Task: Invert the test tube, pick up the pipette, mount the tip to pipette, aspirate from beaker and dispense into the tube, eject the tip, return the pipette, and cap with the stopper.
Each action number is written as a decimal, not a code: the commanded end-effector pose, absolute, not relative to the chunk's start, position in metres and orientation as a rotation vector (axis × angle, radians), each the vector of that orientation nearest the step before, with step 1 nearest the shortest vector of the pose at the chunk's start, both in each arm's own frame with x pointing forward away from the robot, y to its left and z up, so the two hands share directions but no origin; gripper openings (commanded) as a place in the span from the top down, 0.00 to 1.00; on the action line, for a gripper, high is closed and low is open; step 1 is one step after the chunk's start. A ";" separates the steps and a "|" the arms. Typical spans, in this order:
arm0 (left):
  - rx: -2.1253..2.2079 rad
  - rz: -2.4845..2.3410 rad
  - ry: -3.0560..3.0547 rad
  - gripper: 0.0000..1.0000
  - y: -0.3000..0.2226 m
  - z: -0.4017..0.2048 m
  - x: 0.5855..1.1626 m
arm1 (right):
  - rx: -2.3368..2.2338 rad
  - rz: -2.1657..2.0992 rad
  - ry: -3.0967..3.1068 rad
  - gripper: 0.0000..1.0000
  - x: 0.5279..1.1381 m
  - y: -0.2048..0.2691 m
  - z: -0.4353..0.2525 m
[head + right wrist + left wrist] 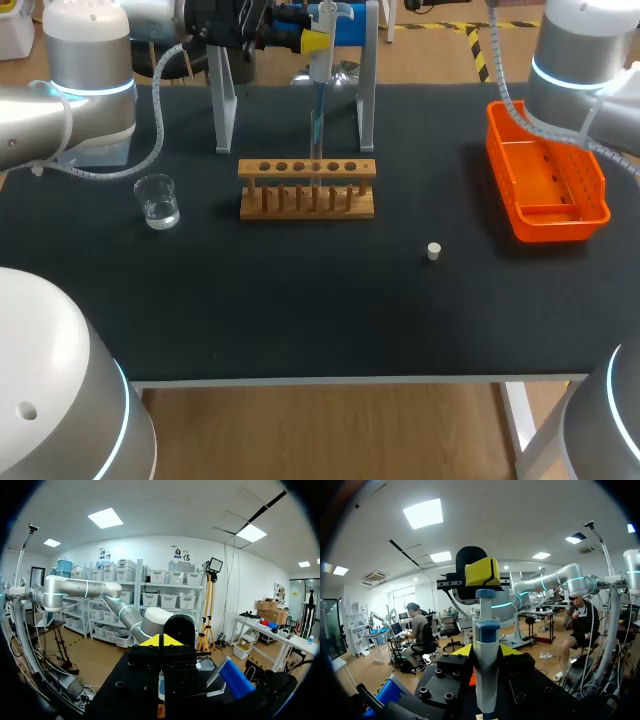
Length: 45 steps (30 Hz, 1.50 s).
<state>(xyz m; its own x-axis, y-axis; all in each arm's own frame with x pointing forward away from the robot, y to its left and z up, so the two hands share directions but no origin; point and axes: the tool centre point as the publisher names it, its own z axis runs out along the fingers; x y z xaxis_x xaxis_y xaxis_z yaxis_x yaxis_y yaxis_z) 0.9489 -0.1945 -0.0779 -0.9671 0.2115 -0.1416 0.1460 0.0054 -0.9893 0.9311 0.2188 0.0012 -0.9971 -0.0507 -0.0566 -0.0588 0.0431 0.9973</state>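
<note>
The left gripper (486, 652) has its fingers closed on the barrel of the pipette (320, 60), holding it upright and reaching down into the test tube (316, 135) in the wooden rack (307, 205). A slack hold could let the pipette lean, scrape the glass and lever the tube. The right gripper (161, 641), fingers pressed together on nothing, sits on the plunger (485, 594), where an off-centre push could skid off or tilt the pipette. Farther right the stopper (434, 251) lies loose on the table (300, 320), apt to roll under a clumsy pinch.
</note>
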 end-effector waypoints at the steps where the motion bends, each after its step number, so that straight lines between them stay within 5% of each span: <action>1: -0.391 2.150 -2.193 1.00 -0.194 -0.078 0.948 | -0.127 2.172 2.266 1.00 0.933 0.223 0.000; 45: -0.391 2.150 -2.193 1.00 -0.194 -0.078 0.948 | -0.093 2.154 2.319 1.00 0.932 0.228 -0.023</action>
